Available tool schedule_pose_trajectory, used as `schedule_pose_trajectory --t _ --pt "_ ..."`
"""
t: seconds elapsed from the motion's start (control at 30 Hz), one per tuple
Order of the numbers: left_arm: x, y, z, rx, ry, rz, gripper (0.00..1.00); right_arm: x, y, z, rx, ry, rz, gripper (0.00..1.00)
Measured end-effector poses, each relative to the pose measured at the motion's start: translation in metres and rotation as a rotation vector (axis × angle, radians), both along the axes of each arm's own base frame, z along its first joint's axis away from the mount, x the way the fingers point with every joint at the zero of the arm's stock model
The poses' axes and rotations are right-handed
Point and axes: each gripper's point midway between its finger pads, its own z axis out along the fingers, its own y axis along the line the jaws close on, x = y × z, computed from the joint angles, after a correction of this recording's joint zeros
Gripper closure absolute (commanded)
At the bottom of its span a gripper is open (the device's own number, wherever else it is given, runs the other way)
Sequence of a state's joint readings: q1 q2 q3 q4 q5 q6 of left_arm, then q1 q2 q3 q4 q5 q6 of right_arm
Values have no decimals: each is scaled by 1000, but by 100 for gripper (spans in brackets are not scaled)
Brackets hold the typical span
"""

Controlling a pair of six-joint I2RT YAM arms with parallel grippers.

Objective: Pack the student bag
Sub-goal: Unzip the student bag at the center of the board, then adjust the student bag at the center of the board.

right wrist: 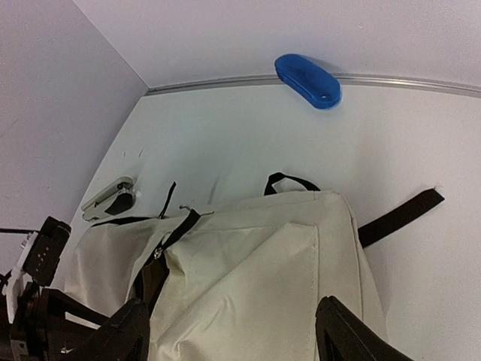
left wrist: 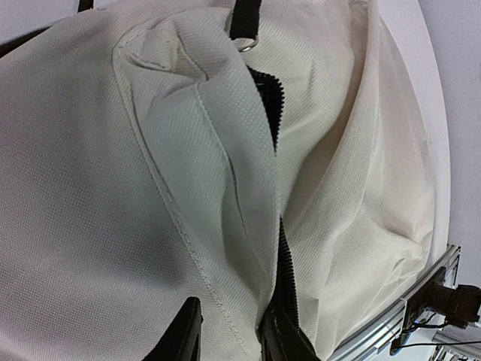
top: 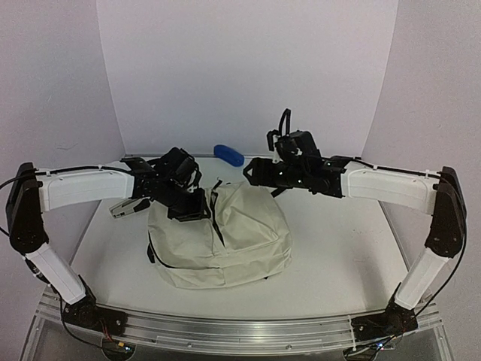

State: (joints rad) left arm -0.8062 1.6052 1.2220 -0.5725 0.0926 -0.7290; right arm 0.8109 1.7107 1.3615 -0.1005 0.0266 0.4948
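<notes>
Student bag (top: 225,241): cream woven fabric, black zipper (left wrist: 274,113), black straps (right wrist: 398,218).

Cream fabric student bag (top: 240,241) with black straps, flat mid-table, black zipper line down its middle

The student bag (top: 218,237) lies in the middle of the worktop (top: 331,248), a stapler (top: 126,207) left of its far end, a case (top: 228,154) behind it by the back wall.
</notes>
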Motion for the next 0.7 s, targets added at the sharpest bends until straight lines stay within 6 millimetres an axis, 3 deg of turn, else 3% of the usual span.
schedule_pose_trajectory --t 0.1,0.23,0.37,0.57,0.7 --pt "-2 3 -2 0 2 7 86 -24 17 -6 -46 14 23 26" --pt "-2 3 -4 -6 2 12 93 -50 45 -11 -81 27 72 36" --pt "-2 3 -7 -11 2 13 100 -72 72 -29 -114 60 125 43" --pt "-3 5 -9 -20 3 32 100 -88 87 -62 -199 112 161 45" --pt "-4 9 -9 -27 -3 52 100 -91 92 -68 -254 111 154 45"
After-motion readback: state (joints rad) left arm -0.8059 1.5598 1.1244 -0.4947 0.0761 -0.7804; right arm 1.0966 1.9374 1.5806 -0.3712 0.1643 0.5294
